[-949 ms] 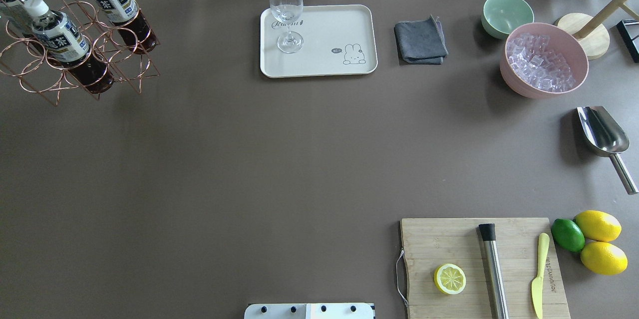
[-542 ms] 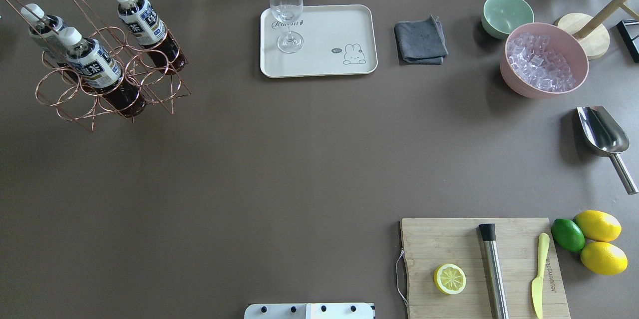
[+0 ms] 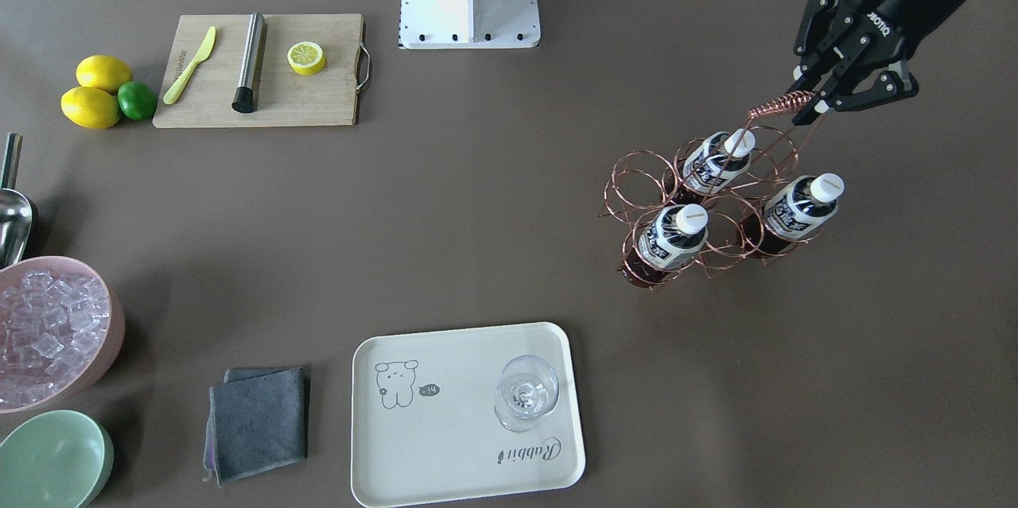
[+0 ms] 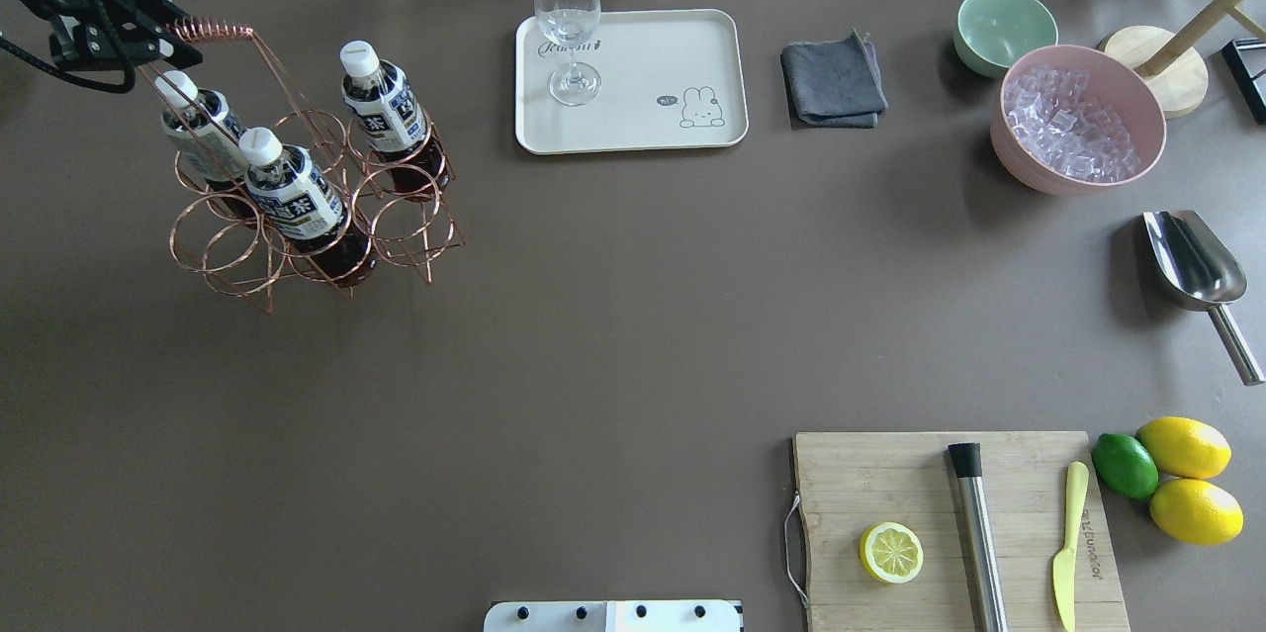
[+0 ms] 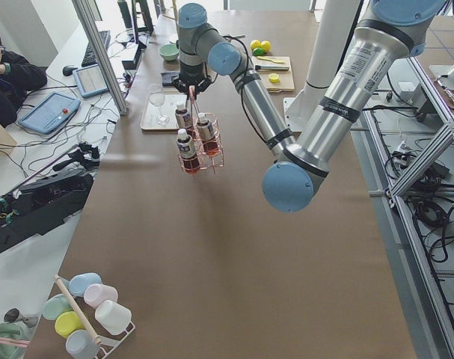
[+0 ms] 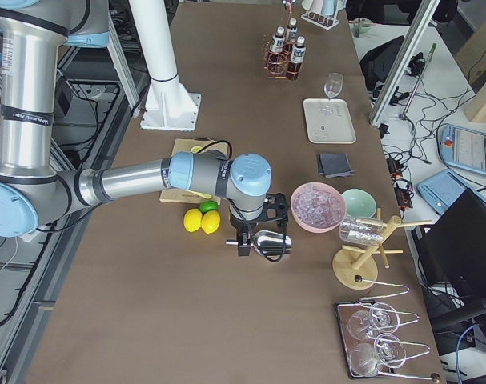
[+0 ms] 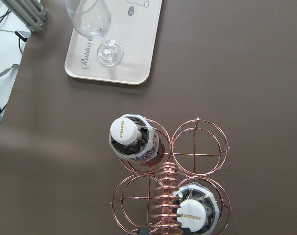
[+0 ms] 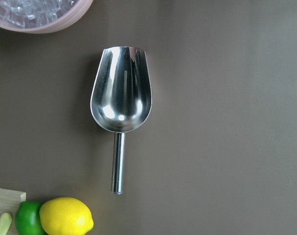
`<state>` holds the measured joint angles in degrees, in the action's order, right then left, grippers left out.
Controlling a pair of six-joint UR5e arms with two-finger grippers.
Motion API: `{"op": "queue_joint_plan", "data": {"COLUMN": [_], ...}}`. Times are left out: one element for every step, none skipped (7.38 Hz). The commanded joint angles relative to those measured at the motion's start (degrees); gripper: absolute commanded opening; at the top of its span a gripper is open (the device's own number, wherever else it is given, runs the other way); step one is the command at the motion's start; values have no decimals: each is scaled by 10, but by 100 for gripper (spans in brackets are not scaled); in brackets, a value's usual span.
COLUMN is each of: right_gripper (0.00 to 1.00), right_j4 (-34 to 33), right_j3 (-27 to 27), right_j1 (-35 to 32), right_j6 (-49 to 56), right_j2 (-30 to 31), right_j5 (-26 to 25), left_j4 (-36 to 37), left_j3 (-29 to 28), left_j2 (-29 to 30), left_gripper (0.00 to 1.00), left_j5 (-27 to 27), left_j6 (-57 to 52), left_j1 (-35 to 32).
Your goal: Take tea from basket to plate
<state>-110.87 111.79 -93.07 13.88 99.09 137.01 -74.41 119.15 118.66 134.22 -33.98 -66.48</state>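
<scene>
Fingers (image 3: pixel 871 97) of the left gripper (image 3: pixel 819 101): clamped on the coiled grip at the top of the basket (image 4: pixel 226 246) handle. Hung the basket from that grip at a lean; could not tell whether its base touched the table (image 4: pixel 593 335). Carried three tea bottles in three of the six rings, white caps up: one (image 4: pixel 198 133) nearest the fingers, one (image 4: pixel 294 200) in the middle, one (image 4: pixel 388 116) on the side toward the plate (image 4: pixel 653 48). Looked straight down on two of the caps and the coil in the left wrist view, with a corner of the plate beyond.

Compared with the two earlier overhead pictures: moved well rightward and nearer the robot, out of the table's far-left corner and toward the plate, bottles riding along in the same rings. Brought the left gripper itself into the overhead view at upper left. Left the plate, the stemmed glass (image 4: pixel 569 19) on its left end, the grey cloth (image 4: pixel 833 80) and the cutting board (image 4: pixel 870 484) where they were. Kept all the tea in the basket, apart from the plate.

Right gripper (image 6: pixel 260 238): poised over the metal scoop (image 8: pixel 121 93) beside the pink ice bowl (image 6: pixel 316 205); its fingers were wide apart.
</scene>
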Motion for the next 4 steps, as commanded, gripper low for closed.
{"op": "queue_joint_plan", "data": {"right_gripper": [100,100,100,100], "right_j4": [0,1,1,1], "right_j3": [1,2,2,2], "right_j1": [0,0,-1,-1], "right_j6": [0,1,1,1], "right_j2": [2,2,3,2], "right_j5": [0,0,0,0], "left_j4": [-15,-15,-15,-15], "left_j3": [10,9,10,10], "left_j2": [26,47,68,86], "left_gripper": [0,0,0,0], "left_j5": [-24,-26,-58,-83], "left_j6": [15,18,21,37], "left_j1": [49,76,105,130]}}
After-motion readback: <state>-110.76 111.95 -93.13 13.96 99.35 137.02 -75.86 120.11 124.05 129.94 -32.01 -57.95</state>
